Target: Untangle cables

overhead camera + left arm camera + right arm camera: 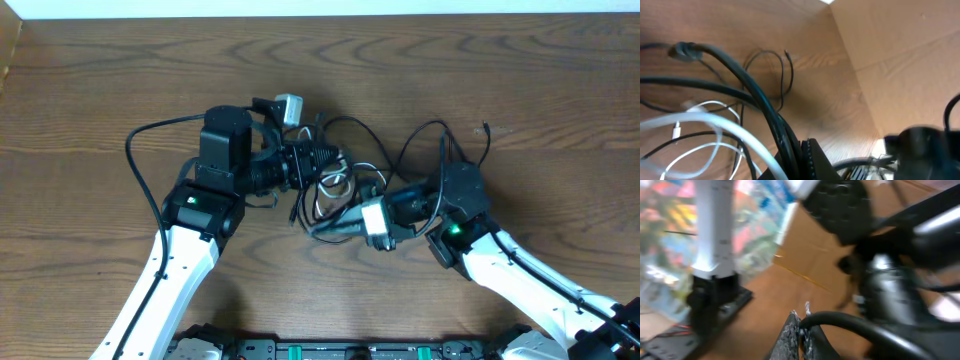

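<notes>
The cables (345, 175) lie in a tangle of thin black and white cords at the table's middle, between my two grippers. My left gripper (325, 160) reaches in from the left and is shut on black cable strands (785, 135); a white cable (715, 125) loops beside its finger. My right gripper (325, 228) reaches in from the right and is shut on a black cable (840, 320) that arcs toward my left gripper. A black loop with a free end (782, 75) lies on the wood beyond, also seen overhead (440, 145).
The wooden table (90, 90) stretches all round the tangle. A thick arm wire (140, 150) loops at the left arm. A cardboard wall (900, 60) stands past the table's edge. The right wrist view is blurred.
</notes>
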Robot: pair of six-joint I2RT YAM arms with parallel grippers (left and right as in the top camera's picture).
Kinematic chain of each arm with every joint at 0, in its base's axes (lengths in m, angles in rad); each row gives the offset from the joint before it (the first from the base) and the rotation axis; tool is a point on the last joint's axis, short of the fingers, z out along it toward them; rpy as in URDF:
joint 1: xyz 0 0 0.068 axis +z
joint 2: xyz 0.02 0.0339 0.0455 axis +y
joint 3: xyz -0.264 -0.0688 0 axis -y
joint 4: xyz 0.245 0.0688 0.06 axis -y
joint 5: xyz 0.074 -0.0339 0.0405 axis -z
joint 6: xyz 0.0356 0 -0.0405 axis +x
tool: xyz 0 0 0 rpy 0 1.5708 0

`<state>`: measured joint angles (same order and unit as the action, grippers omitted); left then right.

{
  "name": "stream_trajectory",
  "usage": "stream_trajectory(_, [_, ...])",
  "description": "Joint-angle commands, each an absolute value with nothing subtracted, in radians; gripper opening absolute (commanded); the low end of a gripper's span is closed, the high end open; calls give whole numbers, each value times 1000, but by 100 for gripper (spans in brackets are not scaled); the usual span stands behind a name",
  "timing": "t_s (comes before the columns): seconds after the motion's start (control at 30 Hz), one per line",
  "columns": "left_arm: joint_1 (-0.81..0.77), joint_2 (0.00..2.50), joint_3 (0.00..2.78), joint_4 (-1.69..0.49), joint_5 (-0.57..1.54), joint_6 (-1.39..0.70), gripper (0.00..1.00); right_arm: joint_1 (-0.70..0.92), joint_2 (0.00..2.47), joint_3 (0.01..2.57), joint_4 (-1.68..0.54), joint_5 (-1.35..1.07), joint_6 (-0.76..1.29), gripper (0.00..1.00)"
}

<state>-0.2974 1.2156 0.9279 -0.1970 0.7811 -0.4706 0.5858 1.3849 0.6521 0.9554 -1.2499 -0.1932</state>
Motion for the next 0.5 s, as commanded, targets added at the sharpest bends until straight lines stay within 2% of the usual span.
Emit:
stream_trajectory(0.0, [-298, 1208, 953, -220, 797, -393, 8, 534, 1386, 651, 992, -1081, -73, 1])
stream_trajectory(0.2, [-298, 1208, 953, -231, 767, -398, 7, 462, 1386, 651, 1005, -932, 77, 1])
stream_trajectory(0.47, [-298, 1208, 953, -258, 788, -397, 8, 397, 1386, 651, 921, -738, 159, 2])
